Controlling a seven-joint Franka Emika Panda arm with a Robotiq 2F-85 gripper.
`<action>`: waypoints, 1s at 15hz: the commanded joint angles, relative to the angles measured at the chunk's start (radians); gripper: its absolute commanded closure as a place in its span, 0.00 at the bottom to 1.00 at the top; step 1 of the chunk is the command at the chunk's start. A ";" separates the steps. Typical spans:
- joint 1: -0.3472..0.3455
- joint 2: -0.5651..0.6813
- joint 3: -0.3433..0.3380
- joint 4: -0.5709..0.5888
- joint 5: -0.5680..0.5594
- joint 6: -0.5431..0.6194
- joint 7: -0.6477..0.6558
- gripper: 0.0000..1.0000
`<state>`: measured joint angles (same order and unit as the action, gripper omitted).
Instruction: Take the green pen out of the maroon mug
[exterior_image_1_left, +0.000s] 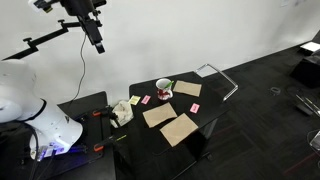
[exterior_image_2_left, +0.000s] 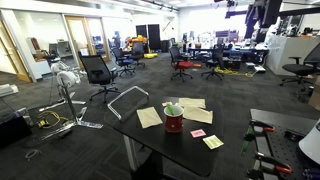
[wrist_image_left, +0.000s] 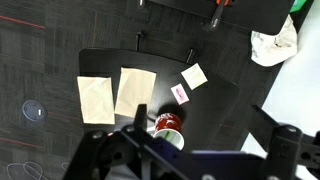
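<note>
The maroon mug (exterior_image_1_left: 164, 89) stands on the black table (exterior_image_1_left: 210, 118), dark red outside and white inside. It shows in both exterior views (exterior_image_2_left: 174, 122) and low in the wrist view (wrist_image_left: 167, 122). The green pen (exterior_image_1_left: 171, 84) leans inside it with its tip above the rim (exterior_image_2_left: 172, 107), and it shows as a green streak in the mug's white mouth (wrist_image_left: 169, 135). My gripper (exterior_image_1_left: 97, 42) (exterior_image_2_left: 262, 16) hangs high above the table, far from the mug. In the wrist view its fingers (wrist_image_left: 200, 128) are spread wide, open and empty.
Three flat tan cards (exterior_image_1_left: 159, 115) (exterior_image_1_left: 180, 129) (exterior_image_1_left: 188, 89) lie around the mug. Small pink squares (exterior_image_1_left: 195, 107) (wrist_image_left: 180, 93) and a yellow note (exterior_image_2_left: 212, 142) also lie on the table, and a crumpled white cloth (exterior_image_1_left: 122, 112) lies down beside it. A metal bar frame (exterior_image_1_left: 222, 78) stands at one table edge, with office chairs (exterior_image_2_left: 97, 72) beyond.
</note>
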<state>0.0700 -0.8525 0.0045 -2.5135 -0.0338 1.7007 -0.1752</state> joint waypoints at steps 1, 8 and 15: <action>0.007 0.001 -0.004 0.003 -0.003 -0.003 0.004 0.00; 0.012 0.021 0.011 0.009 0.018 0.036 0.034 0.00; 0.013 0.190 0.114 0.002 0.109 0.262 0.244 0.00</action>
<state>0.0883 -0.7540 0.0705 -2.5156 0.0456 1.8659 -0.0355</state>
